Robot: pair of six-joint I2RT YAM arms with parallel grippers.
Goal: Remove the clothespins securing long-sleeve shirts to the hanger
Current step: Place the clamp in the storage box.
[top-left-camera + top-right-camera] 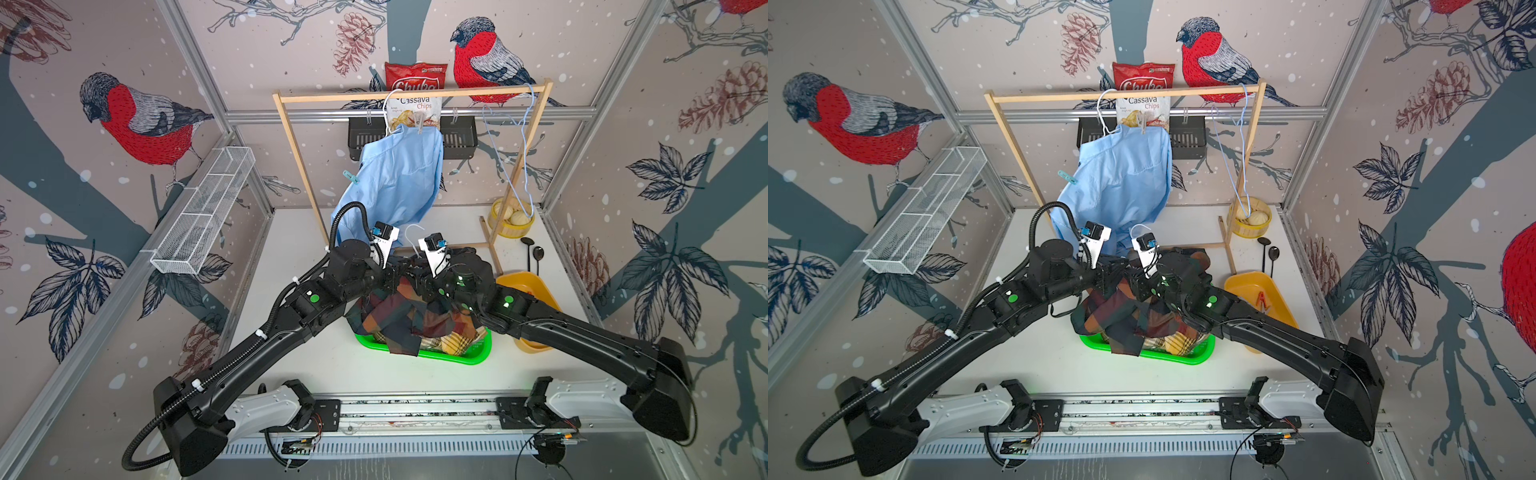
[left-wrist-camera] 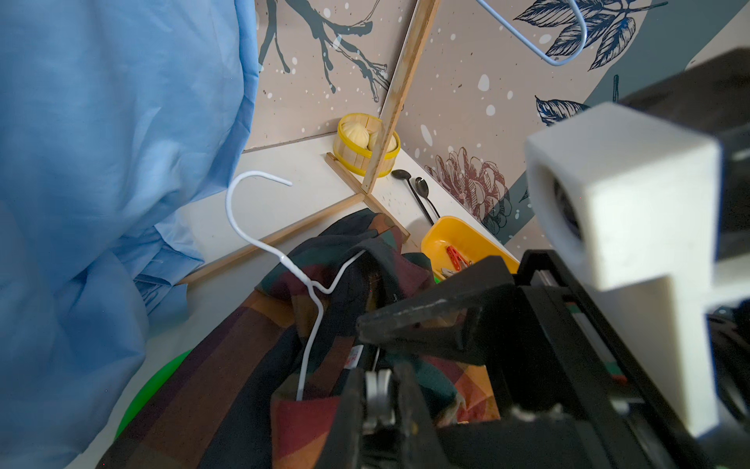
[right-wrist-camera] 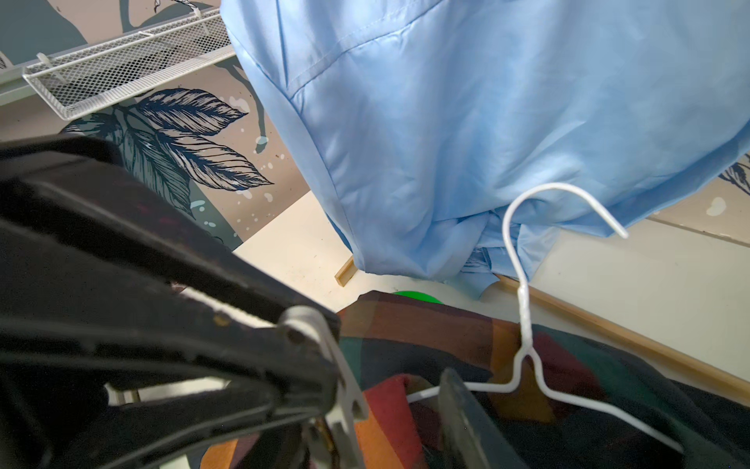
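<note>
- Fingers [image 2: 410,410] of your left gripper [image 2: 379,392] are pressed together on a pale clothespin [image 3: 324,345]. The left wrist view shows its whitish body squeezed between the black pads. The right wrist view shows it sticking out past the tips.
- Your right gripper [image 2: 377,327] sits just beside the left one, almost tip to tip over the same spot. Its fingers are apart, but I cannot tell from any view whether they are closing.
- Both grippers meet above the dark plaid shirt [image 1: 395,309], which is draped in a heap over the green basket [image 1: 449,357] in the middle of the table [image 1: 324,374].
- You have a white wire hanger [image 3: 525,308] inside that shirt. Its hook stands free above the cloth and its shoulder wires run down under the fabric.
- The held clothespin is close to one of those shoulder wires. The fingers hide whether it bites the cloth.
- Look under the dark plaid and you find the yellow-and-grey plaid shirt [image 1: 453,343] lying in the same basket.
- Behind the basket, the light blue shirt [image 1: 399,178] hangs from the wooden rack [image 1: 411,94].
- A teal clothespin [image 1: 349,178] is clipped at the blue shirt's edge on your left, and a second pale clothespin [image 1: 420,124] is clipped at its shoulder near the collar.
- On your right of the basket, a red clothespin [image 2: 454,256] lies in the yellow tray [image 2: 458,231].
- An empty pale blue hanger [image 1: 524,137] hangs at the right end of the rack's rail.
</note>
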